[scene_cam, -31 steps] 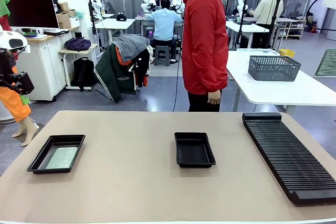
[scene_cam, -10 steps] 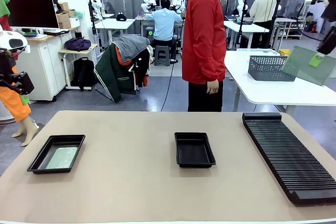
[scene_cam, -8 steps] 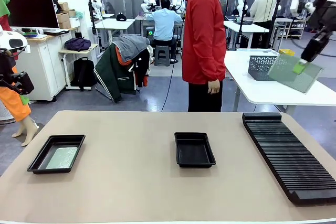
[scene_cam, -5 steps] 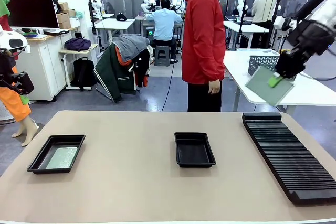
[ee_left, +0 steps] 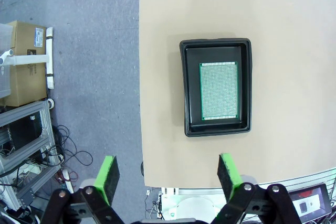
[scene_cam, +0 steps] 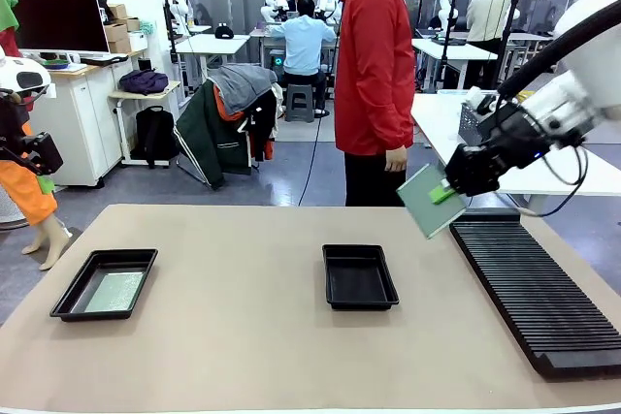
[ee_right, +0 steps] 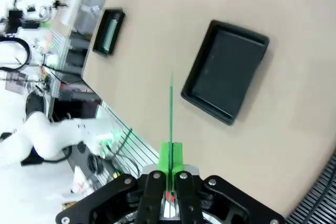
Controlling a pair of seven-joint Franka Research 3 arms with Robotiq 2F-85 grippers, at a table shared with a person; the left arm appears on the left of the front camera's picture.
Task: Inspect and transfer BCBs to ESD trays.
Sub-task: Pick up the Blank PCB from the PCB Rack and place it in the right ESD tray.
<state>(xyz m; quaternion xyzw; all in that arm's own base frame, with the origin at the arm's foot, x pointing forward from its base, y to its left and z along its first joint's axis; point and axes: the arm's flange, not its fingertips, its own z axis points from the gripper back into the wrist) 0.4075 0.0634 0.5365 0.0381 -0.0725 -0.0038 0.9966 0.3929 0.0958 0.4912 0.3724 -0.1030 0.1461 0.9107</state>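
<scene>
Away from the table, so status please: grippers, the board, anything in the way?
Right gripper shut on a board, in the air right of the empty middle tray. Left gripper open left of the filled left tray. Nothing in the way.

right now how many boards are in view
2: a board lies flat in the left tray; another board is clamped in the right gripper, in the air by the rack's far end. The rack's slots look empty.

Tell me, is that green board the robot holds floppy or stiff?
Probably stiff: pinched at one edge by the right gripper, the green board juts out flat, a straight line edge-on. Likely light, being so thin. It might slip, with so little gripped.
</scene>
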